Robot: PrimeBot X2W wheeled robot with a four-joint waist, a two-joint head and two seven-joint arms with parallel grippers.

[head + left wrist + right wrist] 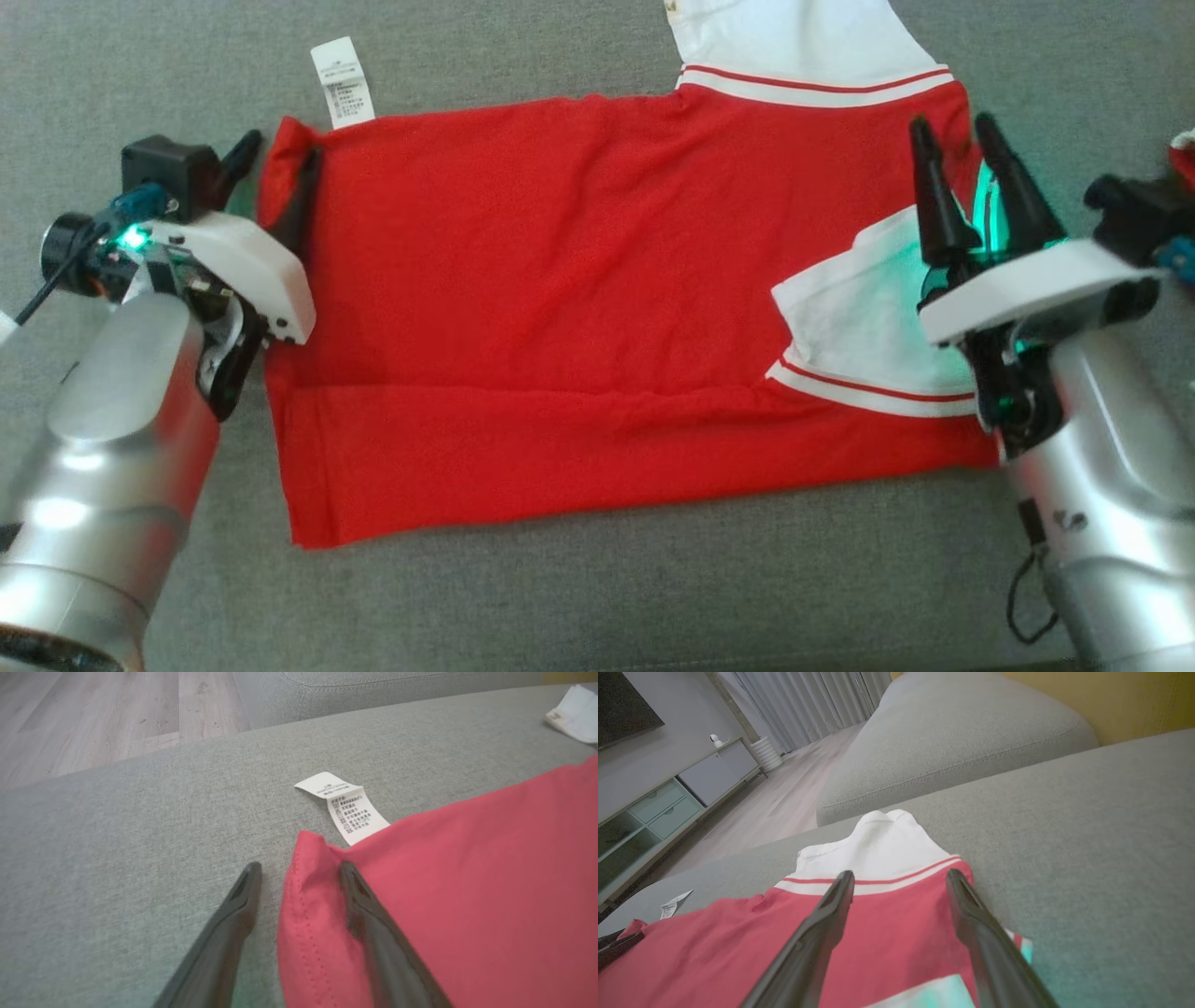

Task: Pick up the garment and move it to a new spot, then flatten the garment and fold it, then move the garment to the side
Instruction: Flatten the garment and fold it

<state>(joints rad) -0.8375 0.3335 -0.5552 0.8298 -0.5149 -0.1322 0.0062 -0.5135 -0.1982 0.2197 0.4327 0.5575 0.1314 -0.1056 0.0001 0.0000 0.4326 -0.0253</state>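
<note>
A red garment (560, 308) with white striped sleeves lies folded flat on the grey sofa cushion (579, 597). A white care label (342, 82) sticks out at its far left corner. My left gripper (277, 168) is open, its fingers straddling that raised red corner (310, 858): one finger (233, 914) lies on the cushion, the other (369, 914) on the cloth. My right gripper (962, 140) is open above the garment's right end, near the folded white sleeve (859, 317). In the right wrist view its fingers (826, 919) frame the far white sleeve (878, 849).
The cushion's far edge (140, 760) drops to a wood floor (93, 709). Another sofa cushion (952, 742) and a low cabinet (668, 802) lie beyond. A red and white item (1184, 154) sits at the right edge.
</note>
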